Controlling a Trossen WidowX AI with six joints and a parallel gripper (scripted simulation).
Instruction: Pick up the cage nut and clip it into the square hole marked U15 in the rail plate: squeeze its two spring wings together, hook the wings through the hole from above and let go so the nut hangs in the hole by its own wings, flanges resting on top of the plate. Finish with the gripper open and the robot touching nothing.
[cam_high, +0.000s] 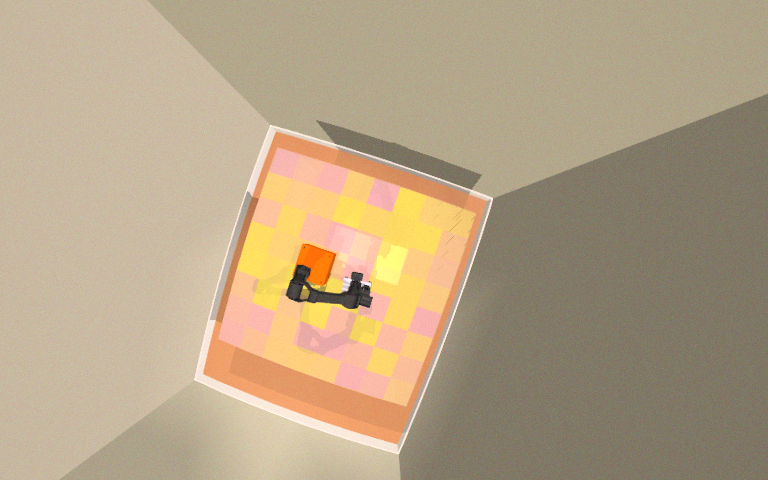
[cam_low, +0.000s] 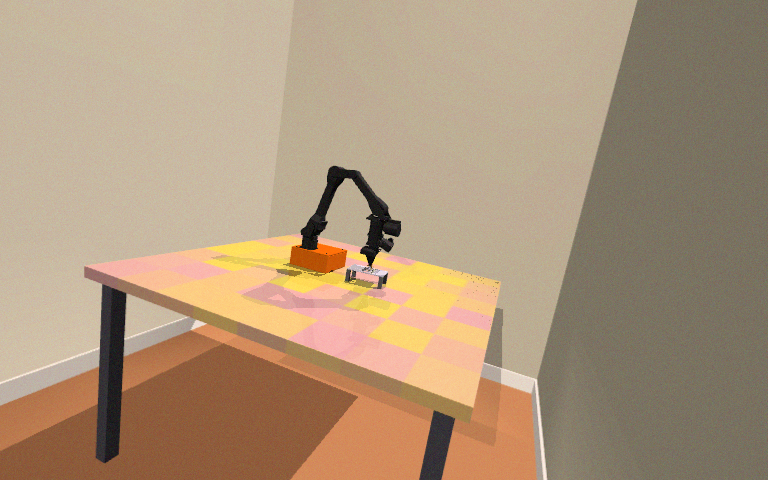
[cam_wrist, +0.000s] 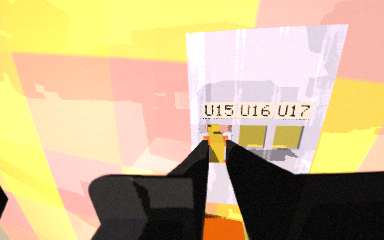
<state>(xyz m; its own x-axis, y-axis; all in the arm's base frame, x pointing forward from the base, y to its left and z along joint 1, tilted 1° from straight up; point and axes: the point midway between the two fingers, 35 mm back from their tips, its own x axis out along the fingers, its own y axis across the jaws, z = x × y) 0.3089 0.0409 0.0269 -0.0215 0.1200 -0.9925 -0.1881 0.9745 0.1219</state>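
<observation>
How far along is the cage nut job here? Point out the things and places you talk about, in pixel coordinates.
Picked up: the gripper (cam_high: 365, 288) (cam_low: 370, 264) (cam_wrist: 215, 145) is shut on the cage nut (cam_wrist: 216, 150). In hand: lining it up at the U15 hole (cam_wrist: 225, 128) in the rail plate (cam_high: 346, 281) (cam_low: 357, 270) (cam_wrist: 215, 65); seating can't be confirmed. Left: opening the gripper and backing off.
</observation>
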